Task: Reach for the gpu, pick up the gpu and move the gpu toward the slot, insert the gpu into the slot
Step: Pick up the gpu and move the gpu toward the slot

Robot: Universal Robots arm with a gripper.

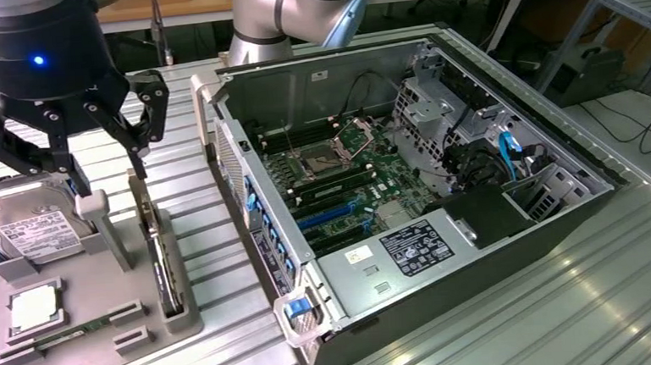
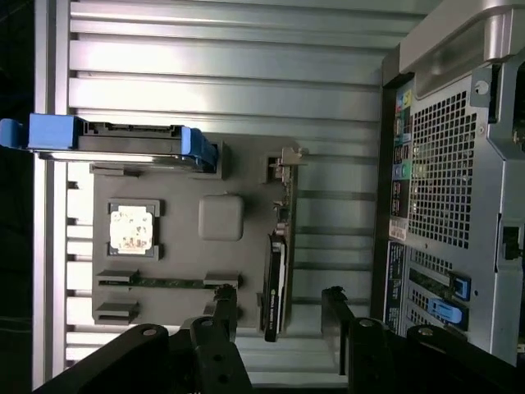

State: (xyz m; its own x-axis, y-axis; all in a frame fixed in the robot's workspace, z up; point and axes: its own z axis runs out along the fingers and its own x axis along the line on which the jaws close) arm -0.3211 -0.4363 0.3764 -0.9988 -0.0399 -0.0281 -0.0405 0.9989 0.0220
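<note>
The gpu (image 1: 160,256) stands on its long edge in a grey fixture (image 1: 95,290) at the exterior view's left, its silver bracket end toward the far side. My gripper (image 1: 104,166) hangs just above it, open, with nothing between the fingers. In the wrist view the gpu (image 2: 277,254) appears edge-on, and my gripper (image 2: 279,310) has one finger to each side of the card's near end, apart from it. The slot (image 1: 327,212) is a blue connector on the green motherboard inside the open computer case (image 1: 499,248).
The fixture also holds a hard drive (image 1: 34,230) with blue rails (image 2: 193,141), a square processor chip (image 2: 131,228) and a memory stick (image 2: 168,281). The case's perforated rear panel (image 2: 447,180) stands close beside the fixture. Cables and drive cages fill the case's far side.
</note>
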